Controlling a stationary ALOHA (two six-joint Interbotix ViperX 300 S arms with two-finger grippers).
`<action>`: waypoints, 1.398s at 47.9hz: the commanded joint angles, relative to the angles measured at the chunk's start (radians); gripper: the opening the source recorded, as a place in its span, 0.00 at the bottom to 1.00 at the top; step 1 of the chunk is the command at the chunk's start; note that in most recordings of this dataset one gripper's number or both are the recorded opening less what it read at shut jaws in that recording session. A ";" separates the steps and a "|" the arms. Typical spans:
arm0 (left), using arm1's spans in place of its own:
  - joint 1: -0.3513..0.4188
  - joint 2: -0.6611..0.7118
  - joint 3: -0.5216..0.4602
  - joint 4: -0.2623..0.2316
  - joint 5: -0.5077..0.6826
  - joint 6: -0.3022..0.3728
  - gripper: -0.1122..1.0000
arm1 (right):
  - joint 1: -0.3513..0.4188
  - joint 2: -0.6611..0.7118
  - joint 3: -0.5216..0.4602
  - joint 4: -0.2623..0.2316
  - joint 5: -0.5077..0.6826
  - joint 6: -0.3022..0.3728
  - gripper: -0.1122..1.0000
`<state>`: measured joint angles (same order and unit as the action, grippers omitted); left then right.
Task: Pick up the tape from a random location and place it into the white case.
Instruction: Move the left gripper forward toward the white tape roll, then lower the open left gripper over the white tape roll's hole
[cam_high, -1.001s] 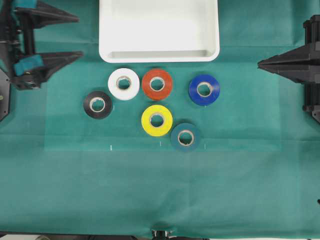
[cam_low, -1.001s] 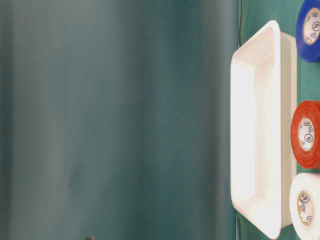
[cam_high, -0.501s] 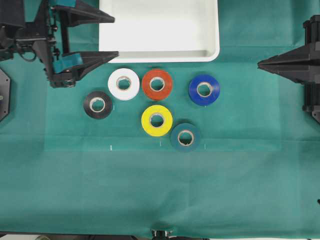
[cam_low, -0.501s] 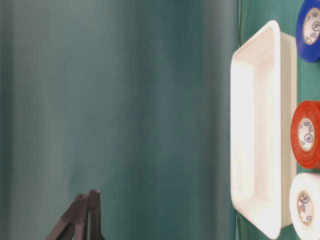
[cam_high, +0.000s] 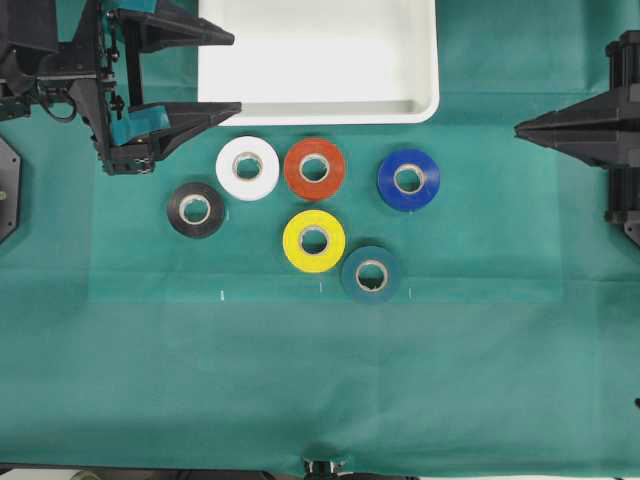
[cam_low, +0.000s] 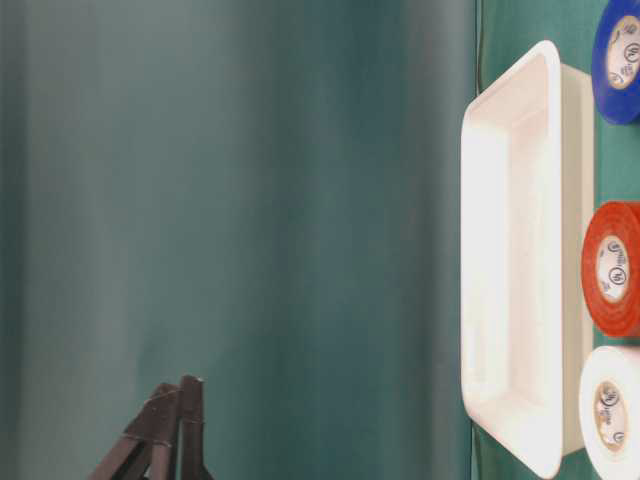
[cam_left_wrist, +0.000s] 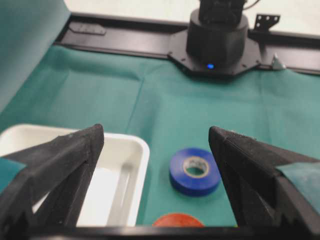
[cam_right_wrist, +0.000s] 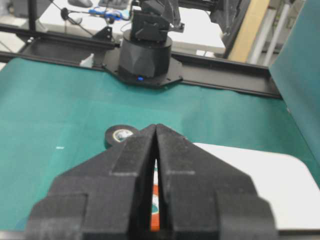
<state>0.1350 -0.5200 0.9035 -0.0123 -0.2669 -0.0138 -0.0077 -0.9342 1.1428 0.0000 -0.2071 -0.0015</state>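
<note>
Both hands empty: left hand (cam_high: 232, 72) spread, right hand (cam_high: 520, 126) pressed together, tape (cam_low: 612, 412) cut off

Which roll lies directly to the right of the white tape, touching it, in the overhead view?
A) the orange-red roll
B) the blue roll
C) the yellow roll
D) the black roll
A: the orange-red roll sits against the right side of the white tape.

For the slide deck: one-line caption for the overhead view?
Open left gripper beside white case; six tape rolls, white roll included, on green cloth.
</note>
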 joint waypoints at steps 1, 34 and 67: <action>-0.002 -0.011 -0.025 -0.002 0.034 -0.003 0.99 | -0.002 0.008 -0.029 0.000 -0.005 0.002 0.10; -0.023 0.083 -0.385 -0.002 0.868 -0.071 0.98 | -0.002 0.008 -0.029 -0.002 0.014 0.002 0.10; -0.023 0.172 -0.515 -0.002 1.137 -0.098 0.98 | -0.002 0.008 -0.028 -0.002 0.015 0.002 0.10</action>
<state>0.1135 -0.3421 0.4019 -0.0123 0.8698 -0.1120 -0.0077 -0.9327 1.1428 -0.0015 -0.1887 -0.0015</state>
